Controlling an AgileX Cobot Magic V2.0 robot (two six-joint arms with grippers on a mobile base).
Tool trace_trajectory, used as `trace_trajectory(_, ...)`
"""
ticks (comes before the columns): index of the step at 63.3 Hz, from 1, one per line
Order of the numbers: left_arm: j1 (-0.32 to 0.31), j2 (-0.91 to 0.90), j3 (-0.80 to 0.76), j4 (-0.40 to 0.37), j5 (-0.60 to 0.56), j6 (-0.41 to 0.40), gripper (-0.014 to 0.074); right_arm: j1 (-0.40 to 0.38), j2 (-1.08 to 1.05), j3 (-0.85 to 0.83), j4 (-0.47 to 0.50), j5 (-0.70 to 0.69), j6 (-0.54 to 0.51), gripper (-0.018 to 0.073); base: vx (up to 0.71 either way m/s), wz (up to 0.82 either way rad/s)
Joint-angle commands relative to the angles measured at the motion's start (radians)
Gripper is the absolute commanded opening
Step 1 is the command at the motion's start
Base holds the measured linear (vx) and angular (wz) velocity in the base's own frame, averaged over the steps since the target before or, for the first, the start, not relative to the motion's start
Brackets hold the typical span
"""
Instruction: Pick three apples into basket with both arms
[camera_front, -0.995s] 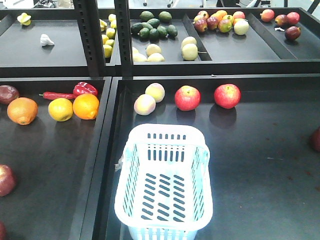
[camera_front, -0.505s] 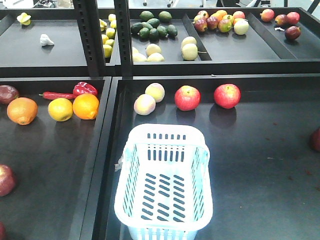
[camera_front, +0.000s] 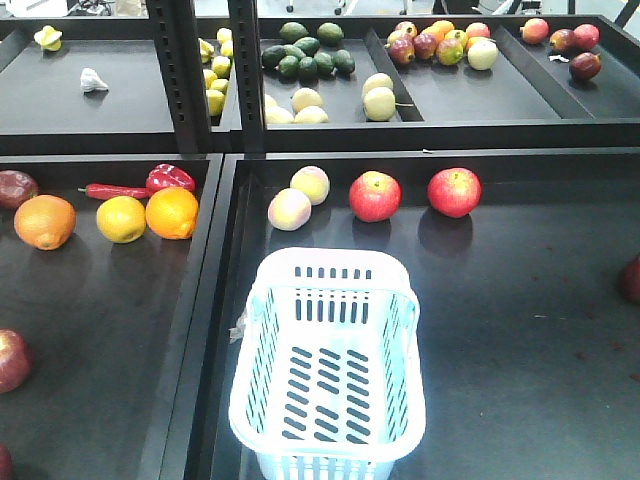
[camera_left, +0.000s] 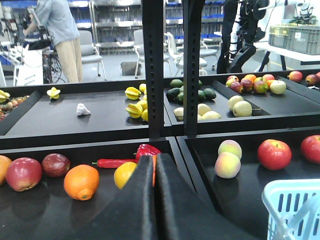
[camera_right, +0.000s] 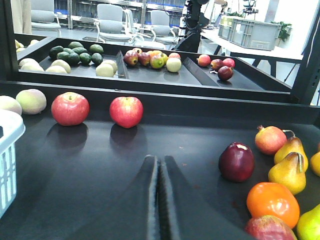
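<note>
Black bench (camera_front: 520, 330), fruit trays (camera_front: 100, 100) behind. Basket (camera_front: 335, 262) lower centre. Apple (camera_front: 375, 196) and second apple (camera_front: 454, 192) upper centre, apart, on bench above basket. Left gripper (camera_left: 154, 162) fully closed, holding nothing; right gripper (camera_right: 159, 162) same.

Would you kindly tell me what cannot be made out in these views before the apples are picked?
Front view: the right edge cuts the dark fruit and the left edge cuts a red fruit, so their kinds are unclear.
Left wrist view: the left end effector covers part of a yellow fruit; the frame corner cuts the basket.
Right wrist view: the left edge cuts the basket to a strip of rim.
</note>
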Motion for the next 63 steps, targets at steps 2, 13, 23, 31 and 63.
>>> trace_trajectory(2,-0.003,0.059,-0.040,-0.008,-0.057,-0.001,-0.0006,-0.003,-0.017,0.011,-0.002,-0.076,-0.003,-0.0009,0.00,0.00)
trace_trajectory(13,-0.003,0.079,-0.039,-0.008,-0.052,-0.001,-0.0006,-0.003,-0.017,0.011,-0.002,-0.076,-0.003,-0.0009,0.00,0.00)
trace_trajectory(23,-0.003,0.085,-0.039,-0.008,-0.037,-0.001,0.0017,-0.003,-0.017,0.011,-0.002,-0.076,-0.003,-0.0009,0.00,0.00)
trace_trajectory(31,-0.003,0.088,-0.041,-0.008,0.008,0.003,0.0104,-0.003,-0.017,0.011,-0.002,-0.076,-0.003,-0.0009,0.00,0.00)
trace_trajectory(63,-0.003,0.087,-0.041,-0.089,-0.060,-0.001,0.0547,-0.003,-0.017,0.011,-0.002,-0.076,-0.003,-0.0009,0.00,0.00)
